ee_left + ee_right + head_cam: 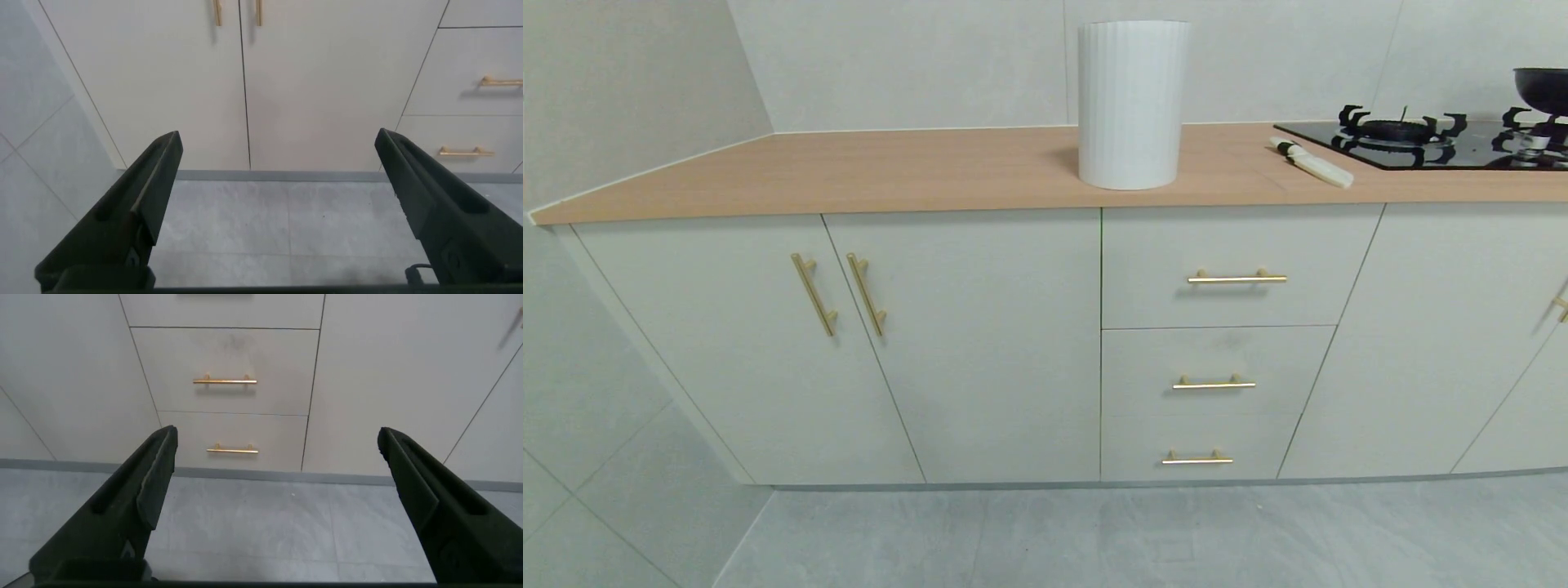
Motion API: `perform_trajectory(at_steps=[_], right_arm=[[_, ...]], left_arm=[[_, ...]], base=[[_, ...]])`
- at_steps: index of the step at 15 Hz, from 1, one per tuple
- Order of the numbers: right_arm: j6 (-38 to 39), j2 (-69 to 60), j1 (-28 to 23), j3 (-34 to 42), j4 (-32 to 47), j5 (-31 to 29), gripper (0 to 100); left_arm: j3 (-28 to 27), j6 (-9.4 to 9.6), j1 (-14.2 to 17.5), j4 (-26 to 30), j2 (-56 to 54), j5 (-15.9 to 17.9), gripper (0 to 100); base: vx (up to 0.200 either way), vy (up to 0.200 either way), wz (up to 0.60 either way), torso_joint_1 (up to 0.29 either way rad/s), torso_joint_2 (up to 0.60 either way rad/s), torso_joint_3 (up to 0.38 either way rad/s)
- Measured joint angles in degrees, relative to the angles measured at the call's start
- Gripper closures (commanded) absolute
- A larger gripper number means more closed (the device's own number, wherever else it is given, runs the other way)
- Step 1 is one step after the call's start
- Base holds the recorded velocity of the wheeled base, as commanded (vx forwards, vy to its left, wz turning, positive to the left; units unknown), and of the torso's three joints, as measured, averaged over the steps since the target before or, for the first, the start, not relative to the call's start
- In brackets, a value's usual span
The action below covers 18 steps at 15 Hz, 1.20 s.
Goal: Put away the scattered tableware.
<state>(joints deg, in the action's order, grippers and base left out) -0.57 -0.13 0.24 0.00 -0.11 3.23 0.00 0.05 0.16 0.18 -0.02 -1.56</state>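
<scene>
Wide apart stood the black fingers of the left gripper [278,137], released and holding nothing, low above the grey floor [270,220] before the double cupboard doors [245,73]. The right gripper [277,434] hung the same way, fingers spread and empty, facing the two lower drawers [225,367] with their brass bar handles.

Farther off, on the wooden countertop [890,167], a pale utensil [1311,162] with a dark band at its far end lay flat, just left of the black hob [1421,151] and right of a tall ribbed white container [1129,104]. That container stood upright near the counter's front edge, above the seam between the cupboards and the stack of three drawers [1233,261]. A dark pan [1543,86] sat on the hob's right burner, at the right edge.
</scene>
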Motion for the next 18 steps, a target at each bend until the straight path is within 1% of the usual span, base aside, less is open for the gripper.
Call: perform_trajectory(at_steps=[18], right_arm=[[0.1,0.0,0.0,0.0,0.0,-0.1,0]], left_arm=[[0.0,-0.21,0.0,0.0,0.0,0.0,0]], base=[[0.2,0.0,0.0,0.003,0.0,0.005]])
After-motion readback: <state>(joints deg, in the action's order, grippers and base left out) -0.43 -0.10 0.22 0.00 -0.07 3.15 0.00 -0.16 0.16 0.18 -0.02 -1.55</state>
